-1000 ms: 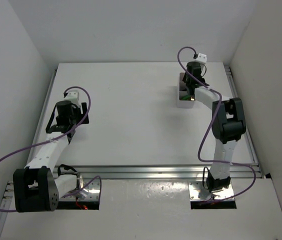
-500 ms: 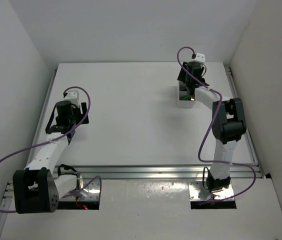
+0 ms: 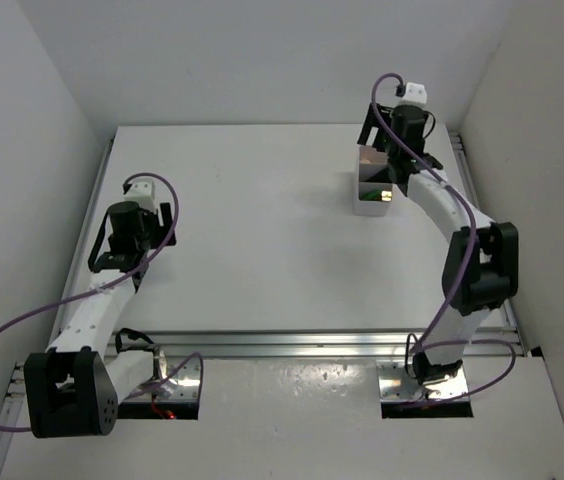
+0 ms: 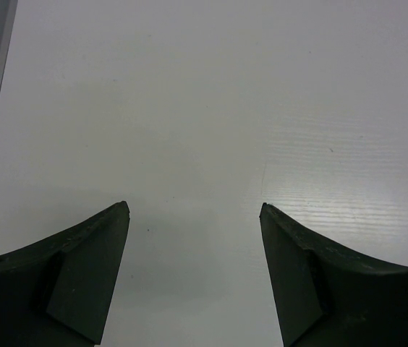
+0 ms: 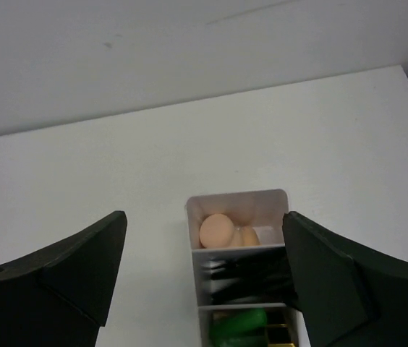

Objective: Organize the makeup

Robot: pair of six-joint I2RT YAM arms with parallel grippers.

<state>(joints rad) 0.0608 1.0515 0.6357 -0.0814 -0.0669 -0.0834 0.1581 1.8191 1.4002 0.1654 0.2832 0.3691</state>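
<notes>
**Makeup sits sorted in the box; both claws gape empty**

In the top view, the only loose thing on the table (image 3: 252,230) is the white compartmented box (image 3: 371,197), at the upper right of the frame and near the back edge. The right arm reaches out over it, so part of it is hidden from above.

The right wrist view shows the makeup in that box (image 5: 236,196):
- Two peach sponges (image 5: 217,230) lie side by side in the far compartment.
- Thin black brushes (image 5: 244,275) lie across the middle compartment.
- In the nearest compartment are a green tube (image 5: 236,323) and a black-and-gold piece (image 5: 278,334), both cut off by the bottom edge of the frame.

The right claw (image 5: 202,215) hangs above the box with its fingers spread wider than the box. It holds nothing.

At the left of the top view, well apart from the box, the left arm is folded back over bare table. The left claw (image 4: 193,210) is also wide apart and grips nothing.

The tabletop is plain matte white and shut in by white walls (image 3: 262,60) on three sides. An aluminium rail (image 3: 312,346) runs along the near edge. Purple cables (image 3: 2,345) loop off both arms.
</notes>
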